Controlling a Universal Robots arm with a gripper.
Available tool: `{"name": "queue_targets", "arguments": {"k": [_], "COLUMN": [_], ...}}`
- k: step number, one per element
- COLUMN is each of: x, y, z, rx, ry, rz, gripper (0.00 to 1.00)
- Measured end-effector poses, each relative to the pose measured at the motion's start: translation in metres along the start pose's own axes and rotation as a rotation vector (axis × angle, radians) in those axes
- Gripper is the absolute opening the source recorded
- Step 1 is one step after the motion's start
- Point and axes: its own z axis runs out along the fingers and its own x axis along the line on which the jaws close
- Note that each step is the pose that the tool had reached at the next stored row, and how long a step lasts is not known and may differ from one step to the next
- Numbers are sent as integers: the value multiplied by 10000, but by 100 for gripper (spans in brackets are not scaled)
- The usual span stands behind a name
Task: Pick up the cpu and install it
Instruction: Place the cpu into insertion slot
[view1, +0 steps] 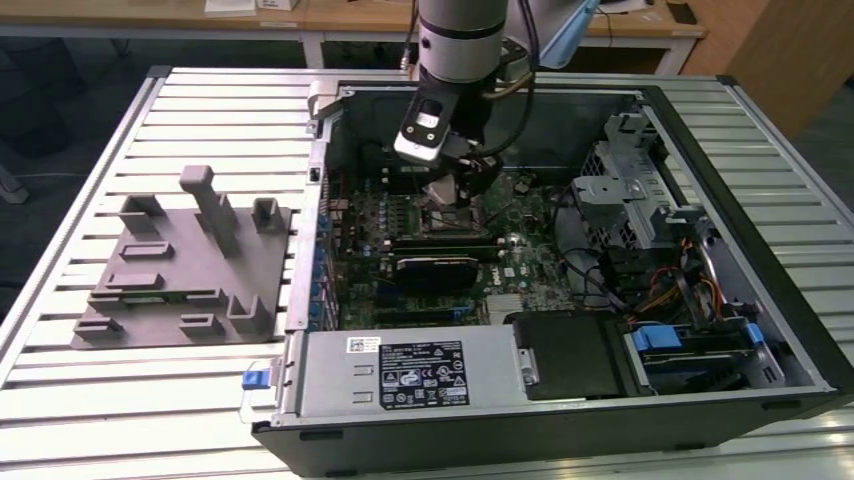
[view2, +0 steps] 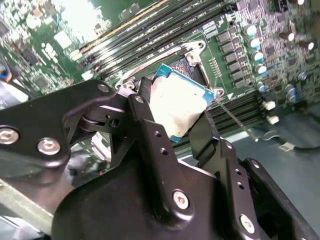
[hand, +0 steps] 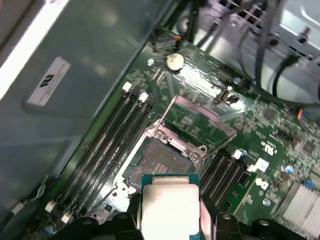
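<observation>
The cpu, a flat silver square with a thin blue-green rim, is clamped edge to edge between the black fingers. My gripper is shut on it. In the first wrist view the cpu hangs a little above and just short of the open socket, whose metal load plate is flipped up. In the exterior view my gripper reaches down into the open computer case over the motherboard.
Memory slots run beside the socket. A grey fixture tray with upright posts lies on the slatted table at the exterior view's left. In the case sit a power supply, a drive cage and loose cables.
</observation>
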Motion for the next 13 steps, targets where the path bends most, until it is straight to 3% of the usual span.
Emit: {"name": "queue_targets", "arguments": {"k": [13], "x": [0], "y": [0], "z": [5], "rx": [20], "ry": [-109], "rz": [2317], "gripper": [54]}}
